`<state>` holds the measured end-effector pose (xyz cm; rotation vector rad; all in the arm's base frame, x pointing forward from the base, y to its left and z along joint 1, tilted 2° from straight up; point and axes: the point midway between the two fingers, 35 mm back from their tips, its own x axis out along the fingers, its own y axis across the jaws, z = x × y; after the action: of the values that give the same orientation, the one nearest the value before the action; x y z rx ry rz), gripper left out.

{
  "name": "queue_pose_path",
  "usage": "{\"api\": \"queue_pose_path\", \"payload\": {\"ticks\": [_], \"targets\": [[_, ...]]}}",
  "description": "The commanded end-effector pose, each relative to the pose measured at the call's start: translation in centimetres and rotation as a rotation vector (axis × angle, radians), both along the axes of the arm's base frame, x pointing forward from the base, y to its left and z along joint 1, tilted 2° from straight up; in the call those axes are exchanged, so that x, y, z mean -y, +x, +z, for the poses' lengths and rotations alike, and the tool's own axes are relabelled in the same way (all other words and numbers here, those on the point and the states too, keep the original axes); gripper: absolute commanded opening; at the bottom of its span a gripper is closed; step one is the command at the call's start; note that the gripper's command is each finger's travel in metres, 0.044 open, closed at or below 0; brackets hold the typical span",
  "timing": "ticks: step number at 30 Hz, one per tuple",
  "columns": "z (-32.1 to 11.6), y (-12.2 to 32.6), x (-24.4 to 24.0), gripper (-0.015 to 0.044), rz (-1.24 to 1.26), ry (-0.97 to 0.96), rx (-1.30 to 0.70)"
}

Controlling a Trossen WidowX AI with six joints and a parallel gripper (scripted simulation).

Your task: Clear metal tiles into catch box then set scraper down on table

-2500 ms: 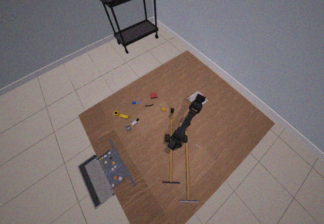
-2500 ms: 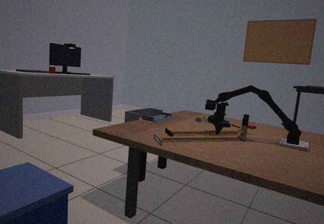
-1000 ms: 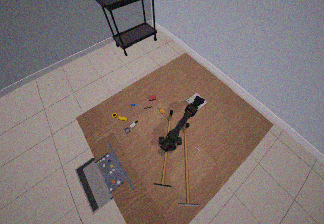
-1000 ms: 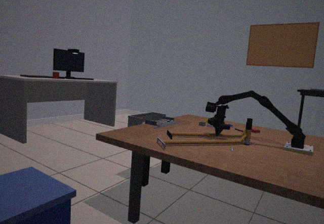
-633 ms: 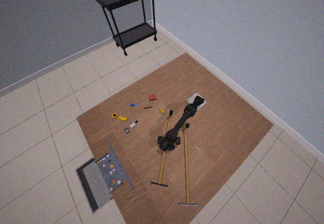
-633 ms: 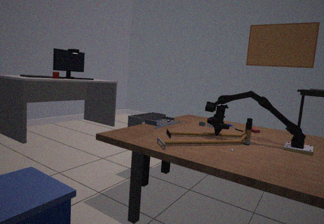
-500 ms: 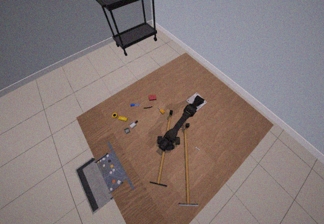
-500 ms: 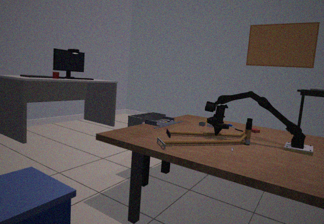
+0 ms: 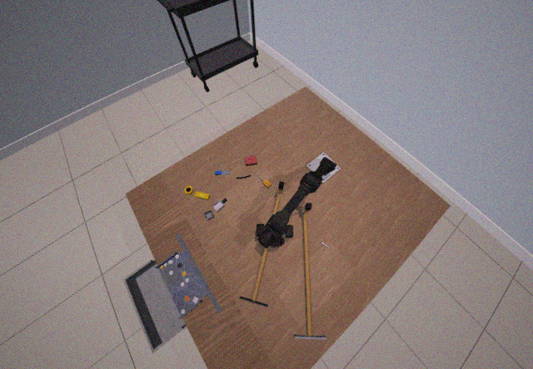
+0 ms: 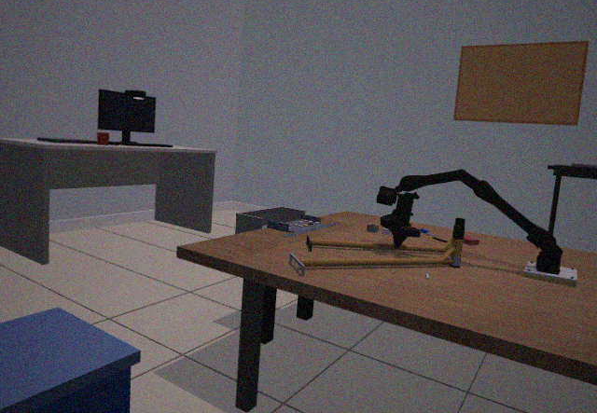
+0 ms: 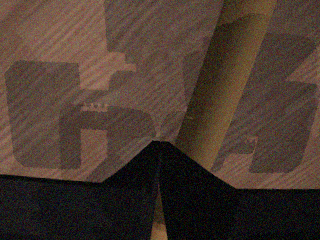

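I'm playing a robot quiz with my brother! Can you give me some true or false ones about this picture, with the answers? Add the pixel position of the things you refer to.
1. The robot's tool point(image 9: 269, 237) point(image 10: 397, 243) point(image 11: 159, 149) is holding a scraper. False: it is shut with nothing in it.
2. Tiles are on the bench plate point(image 9: 200, 280). True.
3. The red block point(image 9: 251, 160) point(image 10: 471, 240) is in the catch box point(image 9: 144, 311). False: it is on the table.
4. Two long-handled scrapers lie on the table. True.
5. The wall board point(image 10: 520, 83) is blue. False: it is orange-brown.
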<state>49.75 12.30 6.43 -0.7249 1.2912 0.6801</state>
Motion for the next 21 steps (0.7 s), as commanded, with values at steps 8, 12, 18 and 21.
{"api": "queue_pose_path", "payload": {"ticks": [8, 12, 18, 21], "targets": [[-0.7, 0.9, 1.1, 0.0, -0.001, -0.005, -0.001], [-0.7, 1.2, 1.4, 0.0, -0.001, -0.005, 0.002], [0.4, 1.0, 1.1, 0.0, 0.0, 0.0, 0.016], [1.5, 0.9, 1.2, 0.0, 0.0, 0.003, 0.028]]}}
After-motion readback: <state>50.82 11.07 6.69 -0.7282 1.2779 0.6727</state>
